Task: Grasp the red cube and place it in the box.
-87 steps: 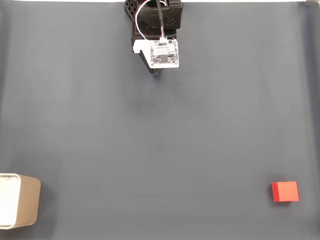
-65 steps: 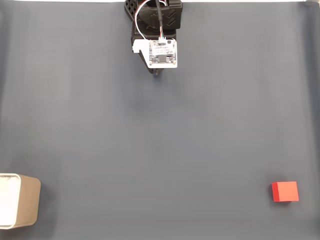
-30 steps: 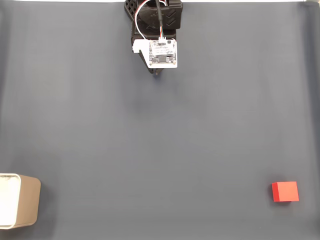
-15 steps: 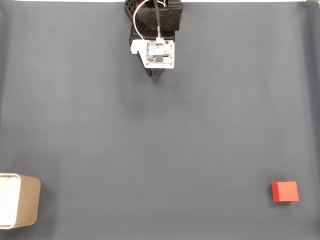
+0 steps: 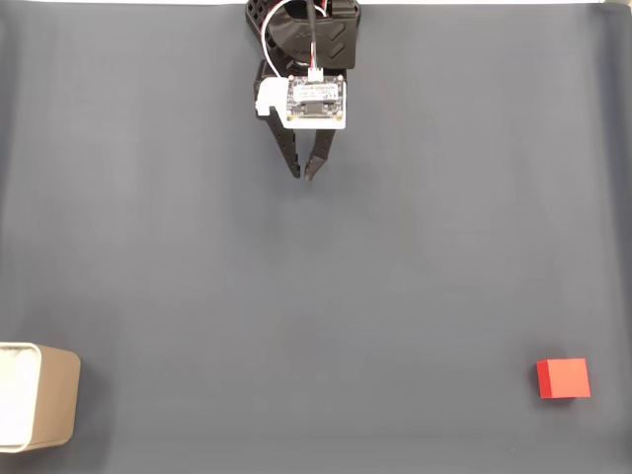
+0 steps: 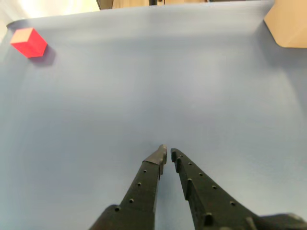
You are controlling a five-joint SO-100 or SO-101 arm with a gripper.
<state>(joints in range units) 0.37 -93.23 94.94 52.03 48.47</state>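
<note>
The red cube (image 5: 563,378) lies on the grey mat at the lower right of the fixed view, and at the top left of the wrist view (image 6: 29,41). The beige box (image 5: 39,395) with a white inside stands at the lower left edge; a corner of it (image 6: 288,24) shows at the wrist view's top right. My gripper (image 5: 302,175) hangs near the top centre, far from both. Its dark fingers (image 6: 144,184) nearly meet at the tips, shut with nothing between them (image 6: 168,152).
A plain dark grey mat (image 5: 316,296) covers the table. The arm's black base (image 5: 304,25) sits at the top edge, with a white circuit board (image 5: 316,102) on the wrist.
The wrist has tipped up and reached forward, so both fingers now show below the white board. Cube and box have not moved.
</note>
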